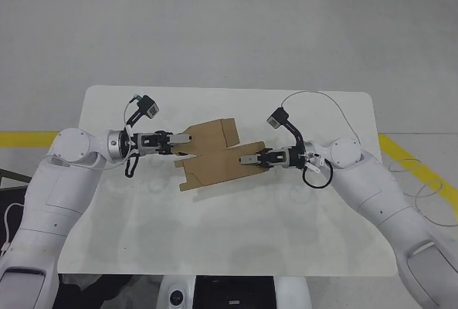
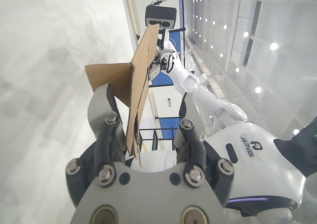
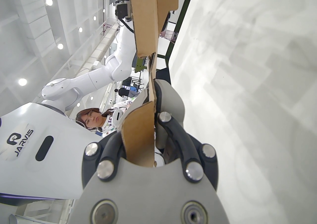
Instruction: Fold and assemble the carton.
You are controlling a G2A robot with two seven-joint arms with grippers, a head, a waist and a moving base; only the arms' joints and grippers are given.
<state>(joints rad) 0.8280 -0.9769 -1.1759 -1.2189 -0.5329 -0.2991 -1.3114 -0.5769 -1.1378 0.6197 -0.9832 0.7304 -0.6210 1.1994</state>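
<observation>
The right hand (image 3: 151,91) pinches one edge of the brown carton (image 1: 213,154). The left hand (image 2: 143,96) gapes wide, the carton's far edge between its fingers (image 2: 99,102).

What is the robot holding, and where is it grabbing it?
The right gripper pinches the carton by a flap at its end. The left gripper sits open around the opposite edge, not squeezing it.

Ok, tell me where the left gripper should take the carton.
Take the carton by its near edge, end-on from the side opposite the right gripper, which clamps the far end. That flat edge stands between the fingers of the open left gripper, so closing should pinch it.
</observation>
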